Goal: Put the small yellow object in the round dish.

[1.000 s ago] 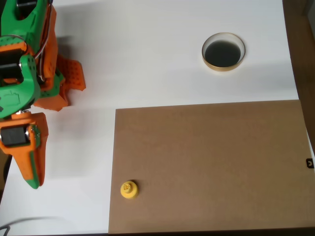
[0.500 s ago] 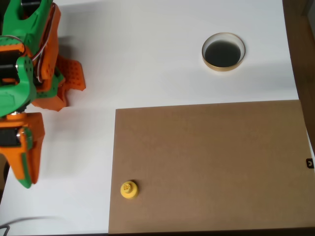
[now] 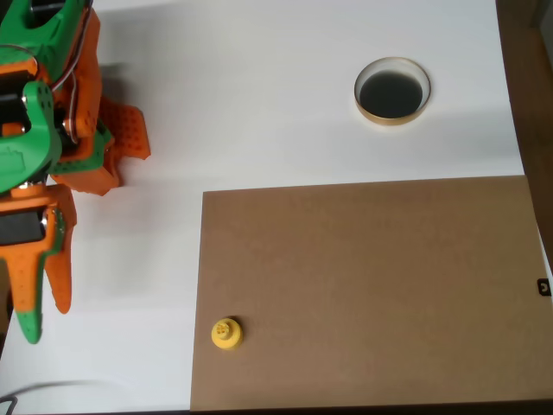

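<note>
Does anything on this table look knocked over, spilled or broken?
Nothing stands out. The small yellow object sits upright at the brown board's lower left corner, the round dish lies flat and empty on the white table, and the gripper hangs apart from both.

Desk point(image 3: 259, 104) bare between gripper point(image 3: 41, 311) at 9 o'clock and yellow piece point(image 3: 226, 334) at 6. Flat brown board point(image 3: 371, 285) lies open toward dish point(image 3: 392, 91) at 1 o'clock.
</note>
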Controlling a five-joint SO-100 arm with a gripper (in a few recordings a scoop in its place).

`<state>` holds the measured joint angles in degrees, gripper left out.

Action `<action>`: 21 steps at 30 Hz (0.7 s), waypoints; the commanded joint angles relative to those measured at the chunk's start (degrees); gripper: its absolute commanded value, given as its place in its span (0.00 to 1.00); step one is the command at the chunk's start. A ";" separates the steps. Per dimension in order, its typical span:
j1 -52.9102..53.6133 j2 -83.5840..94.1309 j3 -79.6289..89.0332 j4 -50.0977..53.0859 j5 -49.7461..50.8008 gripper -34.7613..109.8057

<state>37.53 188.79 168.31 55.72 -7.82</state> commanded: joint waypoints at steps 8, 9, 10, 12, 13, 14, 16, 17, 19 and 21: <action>0.35 1.85 -3.87 0.88 -3.34 0.35; 0.35 1.85 -3.87 0.44 -3.34 0.35; 0.18 1.85 -3.87 -0.18 -3.60 0.35; -0.35 1.85 -4.39 -0.97 -4.22 0.34; -0.44 1.67 -5.10 -0.79 -4.48 0.31; -0.62 1.58 -5.71 -0.79 -4.39 0.28; -1.49 0.88 -6.33 -1.14 -4.75 0.29; -1.76 0.79 -6.50 -1.14 -4.83 0.30; -2.37 0.00 -7.29 -1.32 -4.04 0.33; -2.99 -1.67 -9.23 -0.79 -3.16 0.34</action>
<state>35.07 188.17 164.97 55.02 -11.07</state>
